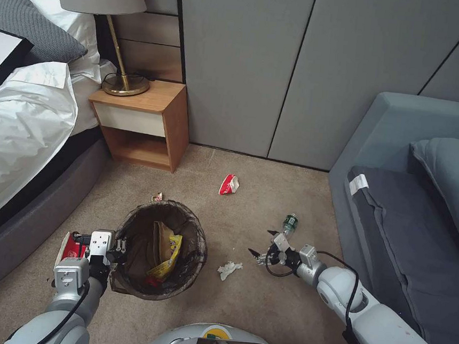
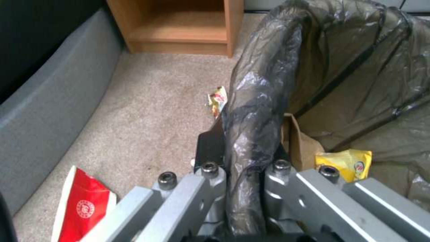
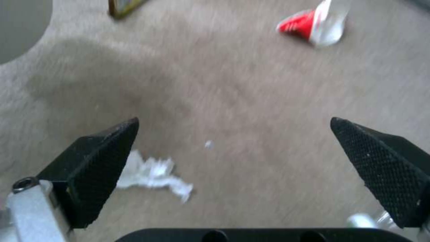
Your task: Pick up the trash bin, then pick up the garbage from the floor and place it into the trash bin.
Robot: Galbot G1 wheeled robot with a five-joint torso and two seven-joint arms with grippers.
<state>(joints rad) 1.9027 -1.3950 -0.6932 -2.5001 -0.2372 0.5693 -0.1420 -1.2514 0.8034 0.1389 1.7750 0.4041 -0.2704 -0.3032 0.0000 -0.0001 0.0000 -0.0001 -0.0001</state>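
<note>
Red cup (image 1: 71,249), floor (image 1: 260,314), at the bin's 9 o'clock, just beside the left gripper.
Left gripper (image 1: 119,248): clamped on the bin (image 1: 160,249) rim at 9 o'clock.
Bin: holds a yellow wrapper (image 1: 167,253) and a paper bag (image 2: 301,144).
Tissue (image 1: 229,269): bin's 3 o'clock.
Right gripper (image 1: 262,244): fingers wide, empty, above the floor near the tissue.
Bottle (image 1: 290,223): gripper's 1 o'clock.
Second cup (image 1: 229,184): bin's 1 o'clock.
</note>
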